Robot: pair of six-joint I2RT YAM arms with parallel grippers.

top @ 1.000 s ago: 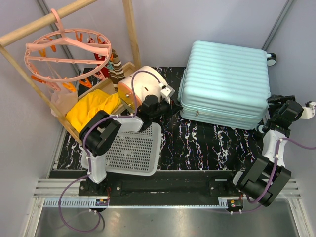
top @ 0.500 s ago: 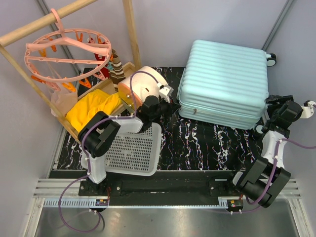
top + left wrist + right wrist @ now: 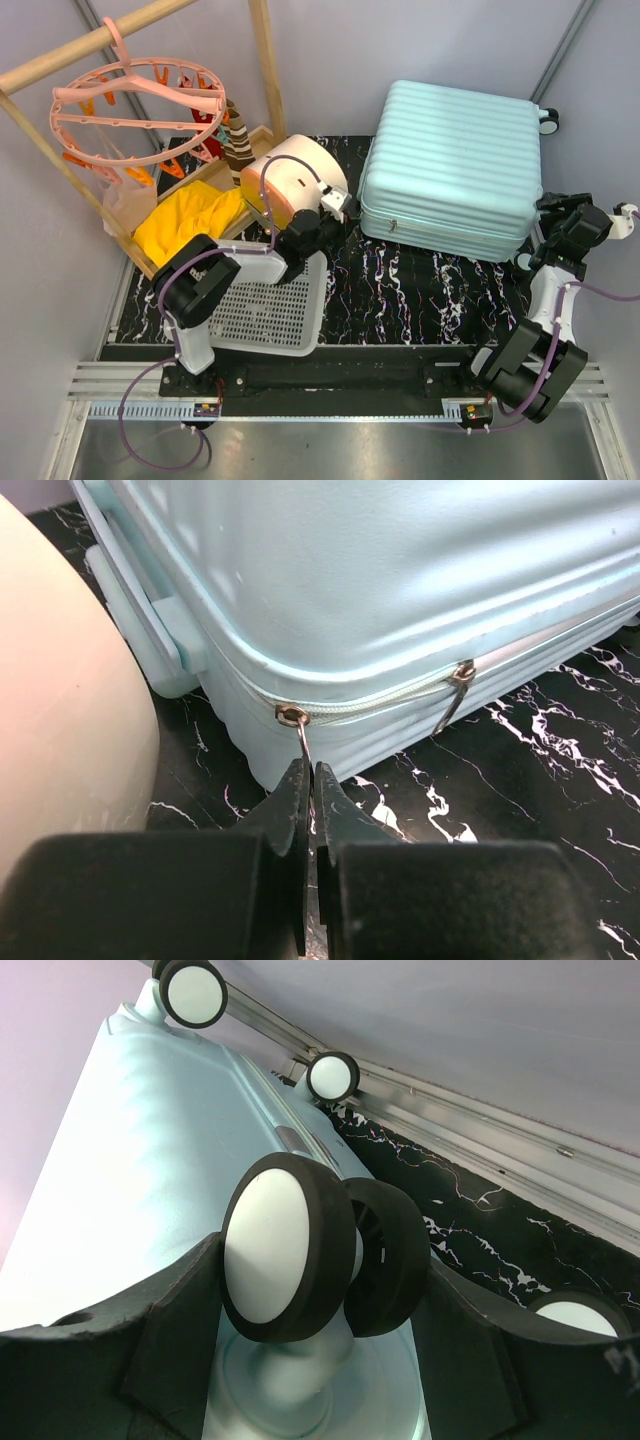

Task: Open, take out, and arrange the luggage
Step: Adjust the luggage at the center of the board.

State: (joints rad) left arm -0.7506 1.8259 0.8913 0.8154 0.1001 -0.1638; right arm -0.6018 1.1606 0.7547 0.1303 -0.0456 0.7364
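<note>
The pale mint-blue luggage (image 3: 450, 165) lies flat and zipped at the back right of the black marble mat. My left gripper (image 3: 345, 214) is at its near-left corner. In the left wrist view that gripper (image 3: 311, 772) is shut on the thin metal zipper pull (image 3: 302, 742) hanging from a slider (image 3: 291, 716). A second pull (image 3: 450, 702) hangs further right along the zip. My right gripper (image 3: 550, 215) is at the luggage's right side. In the right wrist view its fingers (image 3: 185, 1295) close round a black-and-white double wheel (image 3: 290, 1245) of the luggage (image 3: 140, 1170).
A cream-and-orange rounded drawer box (image 3: 290, 175) stands just left of my left gripper, close beside the luggage (image 3: 400, 580). A white perforated basket (image 3: 265, 305) lies under the left arm. A wooden rack with a pink peg hanger (image 3: 140, 95) and yellow cloth (image 3: 190, 220) fills the left. Walls close in behind and right.
My left gripper has shifted a little nearer and lower at the luggage's corner and its jaws have stayed shut on the pull. The luggage has edged slightly left. The right gripper stays on the wheel.
</note>
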